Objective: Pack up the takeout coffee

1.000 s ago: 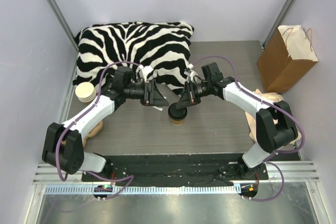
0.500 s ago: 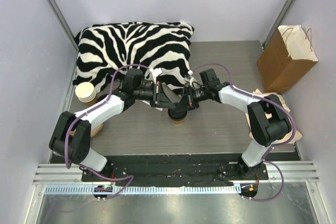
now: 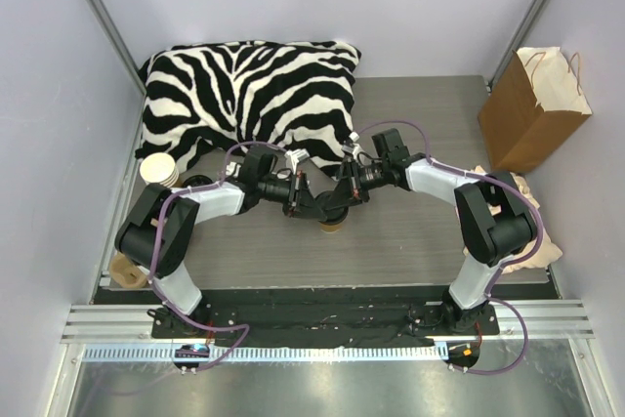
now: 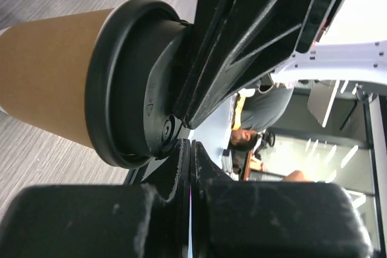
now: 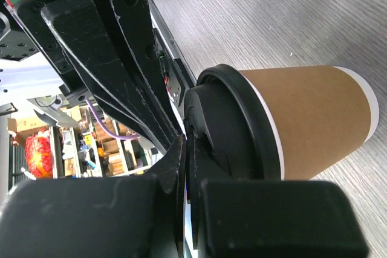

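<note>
Where everything rests: a grey wood-grain table (image 3: 410,231), with both arm bases at its near edge.
Pillow: a zebra-striped cushion (image 3: 249,90) fills the far left of the table.
Paper bag: a brown bag (image 3: 532,109) stands upright at the far right, well apart from the arms.
Arms: both bend inward and meet at mid-table, just in front of the pillow.
Left gripper (image 4: 186,149): jaws together with only a thin slit between the fingers. The tips are against the top of the black lid (image 4: 121,89), with nothing pinched between them.
Right gripper (image 5: 183,146): jaws likewise together, with the tips on the same lid from the opposite side.
Takeout coffee (image 3: 332,225): upright on the table between the two grippers, lid on. From above its black lid and part of its brown side show around the fingers.
Cup stack (image 3: 158,171): lidless cups at the left edge, beside the pillow's near corner and apart from the coffee.
</note>
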{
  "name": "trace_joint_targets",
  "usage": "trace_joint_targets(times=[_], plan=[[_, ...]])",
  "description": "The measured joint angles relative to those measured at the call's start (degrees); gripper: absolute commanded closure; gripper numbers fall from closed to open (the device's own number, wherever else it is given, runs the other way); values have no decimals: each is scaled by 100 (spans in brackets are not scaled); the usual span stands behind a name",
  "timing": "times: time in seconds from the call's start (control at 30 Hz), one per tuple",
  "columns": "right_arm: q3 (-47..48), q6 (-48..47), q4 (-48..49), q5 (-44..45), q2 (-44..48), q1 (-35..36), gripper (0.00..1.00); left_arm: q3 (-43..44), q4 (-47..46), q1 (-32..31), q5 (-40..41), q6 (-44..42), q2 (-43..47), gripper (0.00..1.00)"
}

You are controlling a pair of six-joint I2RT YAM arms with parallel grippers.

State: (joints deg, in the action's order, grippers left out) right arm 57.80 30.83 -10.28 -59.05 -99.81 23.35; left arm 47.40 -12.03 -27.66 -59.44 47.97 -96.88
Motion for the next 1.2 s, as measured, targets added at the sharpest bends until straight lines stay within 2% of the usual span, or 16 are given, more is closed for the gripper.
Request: trace_joint_targets(times=[0.37,0.77,1.03,1.2], plan=[[-4,63,44,-63,44,-11,99,37,26,199,-315,-59,-120,100],[490,52,-208,46,855,-11,99,55,129,208,-278,-136,-85,100],[153,-306,-378,94,120,-74,99,111,269,214,-254,-232,-87,100],[79,-452,-310,-579,-284,-136,99,160,330,214,-341,-254,-181,100]])
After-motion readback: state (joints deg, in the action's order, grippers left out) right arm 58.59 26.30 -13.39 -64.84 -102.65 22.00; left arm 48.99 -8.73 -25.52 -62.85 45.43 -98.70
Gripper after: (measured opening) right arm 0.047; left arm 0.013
